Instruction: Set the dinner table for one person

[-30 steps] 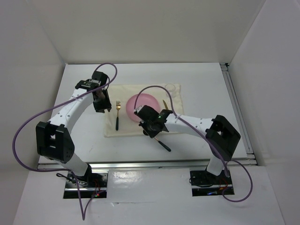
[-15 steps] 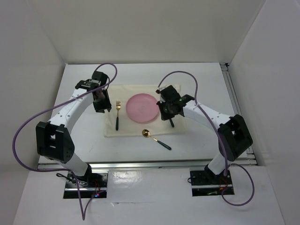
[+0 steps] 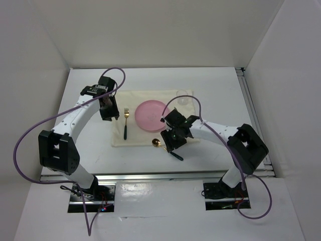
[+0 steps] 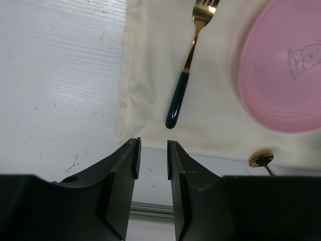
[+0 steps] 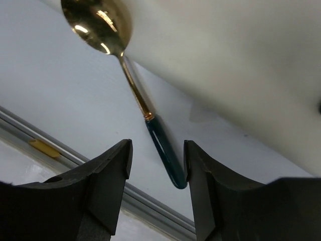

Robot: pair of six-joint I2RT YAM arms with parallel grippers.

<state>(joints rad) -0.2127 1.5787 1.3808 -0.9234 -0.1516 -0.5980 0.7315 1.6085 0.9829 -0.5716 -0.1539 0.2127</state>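
Teal and gold, the spoon (image 5: 144, 106) is what you are after. It lies slantwise at the near side of the cream placemat (image 4: 150, 75), its bowl at the cloth's edge and its handle out on the bare white bench (image 4: 60, 75). The bench spreads under everything ahead of both arm bases.

The right gripper (image 5: 157, 150) hovers over the handle with its fingers spread and nothing between them but air; the handle crosses the gap at an angle. The step looks like a pickup of the spoon, to lay it right of the pink plate (image 4: 281, 70).

- **Line up:** turn the wrist until the fingers stand square across the teal grip, and centre the gap on it rather than on the thin gold neck.
- **Go low:** the handle is slim and lies flat on a hard surface, so bring the tips almost to the bench before you close, or they will likely pinch over the top and flick it away.
- **Lift:** close gently, then raise straight up, so that the bowl does not drag the cloth's edge with it.
- **Set down:** lay it on the placemat beside the plate, bowl pointing away from you, as the fork (image 4: 185, 70) lies on the plate's other side.

The left gripper (image 4: 152, 145) hangs above the placemat's near left corner, its fingers nearly together with a narrow gap and holding nothing; leave it parked there, well apart from your path.
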